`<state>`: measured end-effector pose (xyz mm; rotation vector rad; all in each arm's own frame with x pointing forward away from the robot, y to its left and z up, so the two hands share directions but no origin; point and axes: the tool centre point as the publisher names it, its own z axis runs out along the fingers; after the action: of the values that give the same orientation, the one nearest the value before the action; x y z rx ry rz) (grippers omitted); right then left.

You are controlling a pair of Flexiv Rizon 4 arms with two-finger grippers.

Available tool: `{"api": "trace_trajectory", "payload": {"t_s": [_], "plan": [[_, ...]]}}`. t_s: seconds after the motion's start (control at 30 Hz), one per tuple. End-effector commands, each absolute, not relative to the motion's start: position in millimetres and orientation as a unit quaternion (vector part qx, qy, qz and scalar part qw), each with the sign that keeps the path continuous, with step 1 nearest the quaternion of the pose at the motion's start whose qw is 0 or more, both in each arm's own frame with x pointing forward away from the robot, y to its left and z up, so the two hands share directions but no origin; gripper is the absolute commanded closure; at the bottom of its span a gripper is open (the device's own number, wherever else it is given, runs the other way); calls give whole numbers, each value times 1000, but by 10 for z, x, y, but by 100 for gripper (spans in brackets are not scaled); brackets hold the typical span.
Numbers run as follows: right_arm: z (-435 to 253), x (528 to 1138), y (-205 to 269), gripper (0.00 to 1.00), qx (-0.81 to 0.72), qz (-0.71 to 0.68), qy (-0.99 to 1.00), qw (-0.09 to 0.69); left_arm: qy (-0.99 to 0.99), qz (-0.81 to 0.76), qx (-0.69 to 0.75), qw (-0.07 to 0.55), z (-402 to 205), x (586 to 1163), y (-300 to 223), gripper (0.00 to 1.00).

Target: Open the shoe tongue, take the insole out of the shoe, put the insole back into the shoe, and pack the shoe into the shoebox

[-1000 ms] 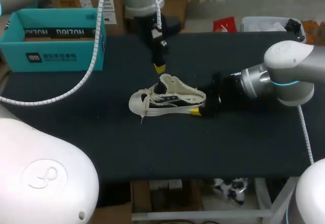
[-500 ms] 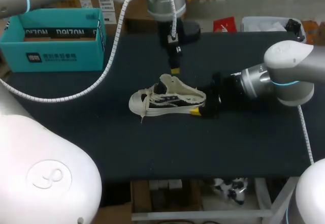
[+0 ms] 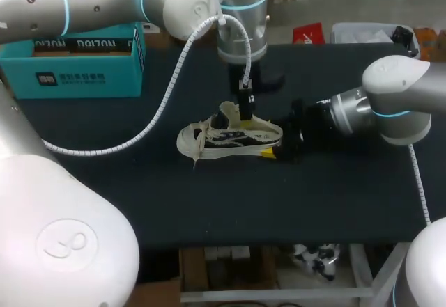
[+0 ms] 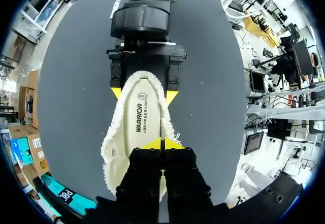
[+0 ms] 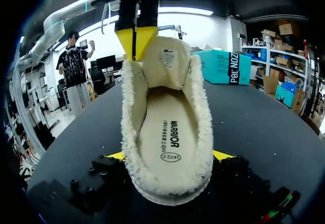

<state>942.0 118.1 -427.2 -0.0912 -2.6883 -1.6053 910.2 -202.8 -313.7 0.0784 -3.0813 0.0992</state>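
Note:
A cream and black low shoe [image 3: 230, 138] lies on its sole at the middle of the black table [image 3: 139, 202], toe to the left. My right gripper [image 3: 280, 147] has the heel between its wide-set fingers, a yellow tip [image 5: 223, 155] pressed on each side. The fleecy lining, the insole [image 5: 170, 132] and the raised tongue [image 5: 170, 59] show in the right wrist view. My left gripper [image 3: 248, 110] points straight down over the shoe's opening, shut with nothing held; its joined tips [image 4: 162, 144] hang well above the insole [image 4: 142, 117], by the rim beside the tongue.
The teal shoebox [image 3: 70, 56] stands open at the far left corner of the table. A white cable [image 3: 167, 98] from my left arm hangs in a loop over the table between box and shoe.
My left arm has swung to the right and come down from behind the shoe to its opening, gripper still shut. The right arm and the shoe have stayed put.

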Motion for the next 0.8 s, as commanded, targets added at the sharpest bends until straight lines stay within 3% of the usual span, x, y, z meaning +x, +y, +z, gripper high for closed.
{"api": "trace_trajectory", "payload": {"t_s": [0.03,0.8], "plan": [[-4298,9420,1189,100,-29,-513,-858,5,-998,34,20,38,-3388,9120,-2003,100],[-4298,9420,1189,100,-29,-513,-858,5,-999,20,27,21,-3724,9013,-1746,100]]}}
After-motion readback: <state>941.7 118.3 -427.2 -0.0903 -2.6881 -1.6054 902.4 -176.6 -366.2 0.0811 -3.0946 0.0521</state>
